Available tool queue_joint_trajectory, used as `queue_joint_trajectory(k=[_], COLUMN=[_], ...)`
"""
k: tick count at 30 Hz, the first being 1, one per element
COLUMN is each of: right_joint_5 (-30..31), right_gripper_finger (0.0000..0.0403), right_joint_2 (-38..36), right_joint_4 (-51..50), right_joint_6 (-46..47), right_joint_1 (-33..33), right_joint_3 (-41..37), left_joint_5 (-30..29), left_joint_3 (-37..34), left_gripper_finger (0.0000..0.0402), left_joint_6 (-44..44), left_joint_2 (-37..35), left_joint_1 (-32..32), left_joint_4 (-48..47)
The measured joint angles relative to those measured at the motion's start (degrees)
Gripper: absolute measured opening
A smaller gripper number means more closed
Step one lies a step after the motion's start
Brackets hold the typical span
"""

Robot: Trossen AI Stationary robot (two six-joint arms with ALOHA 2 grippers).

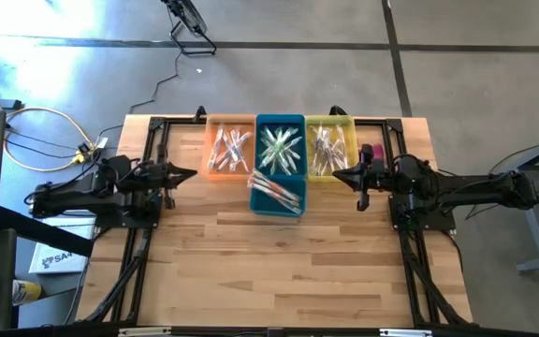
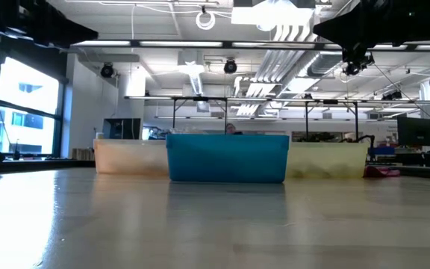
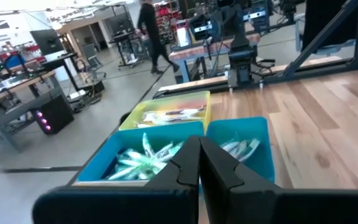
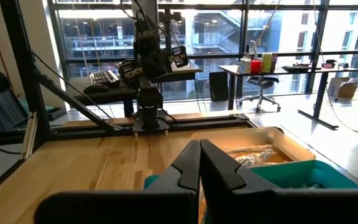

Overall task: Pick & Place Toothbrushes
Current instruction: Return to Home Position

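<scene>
Wrapped toothbrushes lie in four bins at the table's far middle. The bins are orange (image 1: 215,126), blue (image 1: 280,120) and yellow (image 1: 346,124) in a row, with a second blue bin (image 1: 268,212) in front of the middle one. The toothbrushes (image 1: 281,147) fill the middle bin, and others (image 1: 275,190) lie in the front one. My left gripper (image 1: 193,173) hovers shut, pointing level, left of the bins. My right gripper (image 1: 337,175) hovers shut, level, right of them. Both hold nothing. The left wrist view shows the left gripper's (image 3: 199,146) fingertips together, and the right wrist view the right gripper's (image 4: 199,149).
A pink cloth (image 1: 368,152) lies right of the yellow bin, close to my right arm. Black frame rails (image 1: 148,225) run along the table's left and right sides. Bare wood (image 1: 279,271) fills the near half of the table. A person walks in the room beyond (image 3: 149,31).
</scene>
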Motion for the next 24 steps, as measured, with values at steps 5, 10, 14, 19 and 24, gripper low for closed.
queue_joint_trajectory(k=[5,10,14,19,24], right_joint_5=[0.0,0.04,0.01,-0.22,-0.28], right_gripper_finger=[0.0003,0.0003,0.0003,0.0003,0.0003], right_joint_2=[0.01,0.0,-1.05,-2.77,-6.86], right_joint_4=[-0.43,-0.35,-0.16,-0.35,-2.53], right_joint_6=[1.48,2.56,3.04,3.02,2.99], right_joint_1=[-0.01,-0.02,-0.02,-0.02,-0.01], right_joint_3=[0.0,0.0,0.02,0.04,0.04], left_joint_5=[-0.3,0.15,-0.16,-0.22,0.19], left_joint_3=[-0.01,-2.92,-9.02,-14.92,-16.65], left_gripper_finger=[0.0,0.0,0.0,0.0,0.0], left_joint_6=[0.07,0.42,0.44,0.09,-1.37], left_joint_2=[-3.33,-5.35,-6.3,-6.28,-6.3], left_joint_1=[0.0,0.02,0.02,0.02,0.02], left_joint_4=[-3.53,-2.08,2.1,7.96,11.29])
